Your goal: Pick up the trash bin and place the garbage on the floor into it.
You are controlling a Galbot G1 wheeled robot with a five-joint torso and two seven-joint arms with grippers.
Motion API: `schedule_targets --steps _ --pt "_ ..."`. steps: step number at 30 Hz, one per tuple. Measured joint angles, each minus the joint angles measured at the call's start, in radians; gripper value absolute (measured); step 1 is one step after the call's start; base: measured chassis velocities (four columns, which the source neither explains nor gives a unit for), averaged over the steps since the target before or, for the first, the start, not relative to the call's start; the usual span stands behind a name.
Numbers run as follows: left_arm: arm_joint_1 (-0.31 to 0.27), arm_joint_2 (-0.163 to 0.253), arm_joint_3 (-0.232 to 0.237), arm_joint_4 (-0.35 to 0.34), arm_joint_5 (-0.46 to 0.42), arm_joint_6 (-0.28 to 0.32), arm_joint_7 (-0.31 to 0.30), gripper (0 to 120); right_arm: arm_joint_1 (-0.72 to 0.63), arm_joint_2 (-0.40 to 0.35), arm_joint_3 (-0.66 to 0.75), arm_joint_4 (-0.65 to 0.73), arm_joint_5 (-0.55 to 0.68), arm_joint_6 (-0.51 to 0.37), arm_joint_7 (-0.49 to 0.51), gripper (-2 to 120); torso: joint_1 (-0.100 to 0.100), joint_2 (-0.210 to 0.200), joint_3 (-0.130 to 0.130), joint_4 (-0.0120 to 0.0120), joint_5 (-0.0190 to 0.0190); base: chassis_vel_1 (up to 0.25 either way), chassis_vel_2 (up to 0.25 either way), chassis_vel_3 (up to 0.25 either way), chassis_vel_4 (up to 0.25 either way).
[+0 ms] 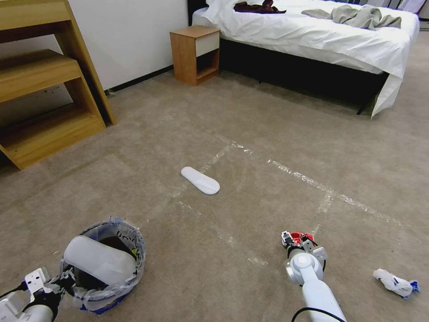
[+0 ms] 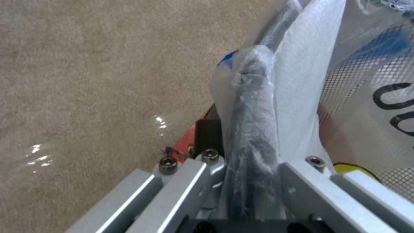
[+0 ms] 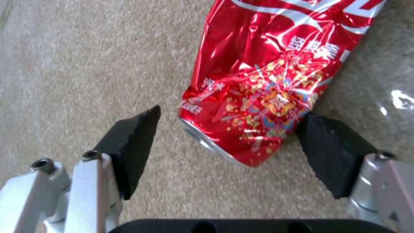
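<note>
On my left, the left gripper (image 2: 250,168) is clamped on the rim of the small plastic-lined trash bin (image 1: 103,268), a white insole (image 1: 99,259) inside. Another white insole (image 1: 200,180) lies mid-carpet. My right gripper (image 3: 224,145) straddles the crushed red soda can (image 3: 267,81), fingers wide apart; crumpled white paper (image 1: 395,282) lies farther right.

Glossy crumpled metal soda can (image 3: 263,81) on matt short-pile carpet (image 3: 77,64); crinkled clear plastic liner (image 2: 258,106) (shiny); brushed metal, matt black rubber pads (image 3: 131,145).
</note>
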Motion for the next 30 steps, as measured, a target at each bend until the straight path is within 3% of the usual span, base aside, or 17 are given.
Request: schedule_targets --steps 17,22,30 --pt "0.010 -0.007 0.003 0.007 0.006 -0.012 0.009 1 0.027 0.017 0.004 -0.061 -0.027 0.018 -0.031 56 0.000 0.000 0.000 -0.0002 -0.0003 0.000 0.000 0.000 0.000" --pt "0.017 -0.010 0.001 0.014 0.009 -0.021 0.019 1 0.034 0.020 0.004 -0.076 -0.041 0.024 -0.042 42 0.000 0.000 0.000 -0.0004 -0.0004 0.000 0.000 0.000 0.000" --pt "0.021 -0.010 -0.005 0.024 0.009 -0.027 0.026 1 0.036 0.026 0.001 -0.082 -0.061 0.025 -0.044 41 0.000 0.000 0.000 -0.0003 -0.0003 0.000 0.000 0.000 0.000"
